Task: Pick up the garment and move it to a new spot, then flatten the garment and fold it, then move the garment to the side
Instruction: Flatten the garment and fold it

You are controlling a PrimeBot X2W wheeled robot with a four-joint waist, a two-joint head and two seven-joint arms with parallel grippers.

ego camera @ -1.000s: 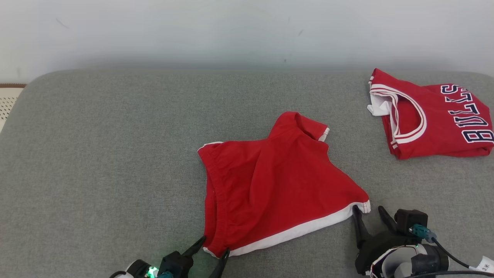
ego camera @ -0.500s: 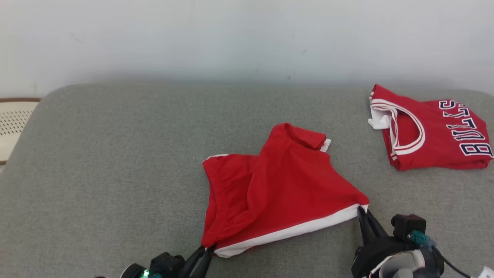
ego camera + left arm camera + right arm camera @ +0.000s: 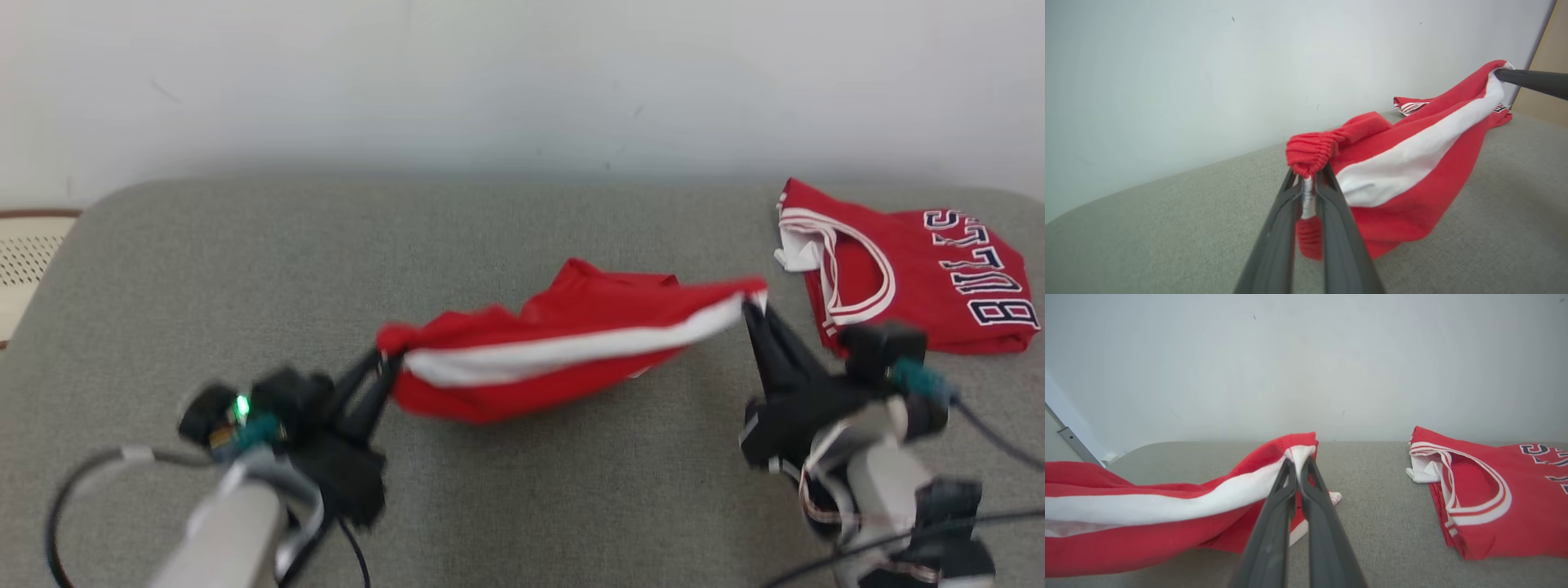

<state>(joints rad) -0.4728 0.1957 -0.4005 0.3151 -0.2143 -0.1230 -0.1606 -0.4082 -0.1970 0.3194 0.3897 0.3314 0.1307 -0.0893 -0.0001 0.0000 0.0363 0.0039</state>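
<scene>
The garment (image 3: 571, 347) is a pair of red shorts with a white side stripe, lifted and stretched between my two grippers above the grey cushion. My left gripper (image 3: 384, 367) is shut on the elastic waistband corner (image 3: 1310, 153) at its left end. At the right end my right gripper (image 3: 747, 309) is shut on the white-trimmed hem corner (image 3: 1300, 451). The middle of the garment (image 3: 1147, 514) sags toward the cushion, its far part still touching the surface. In the left wrist view the right gripper's fingers (image 3: 1531, 79) show at the upper right.
A folded red jersey (image 3: 906, 273) with white trim and dark lettering lies at the back right of the grey cushion (image 3: 204, 269), also seen as the jersey (image 3: 1486, 490) beside my right gripper. A white wall (image 3: 490, 82) rises behind. A cream perforated object (image 3: 24, 253) sits at the far left edge.
Both grippers closed on the garment's near corners and raised them, so the shorts went from lying flat to hanging stretched between them. The head camera also tilted slightly.
</scene>
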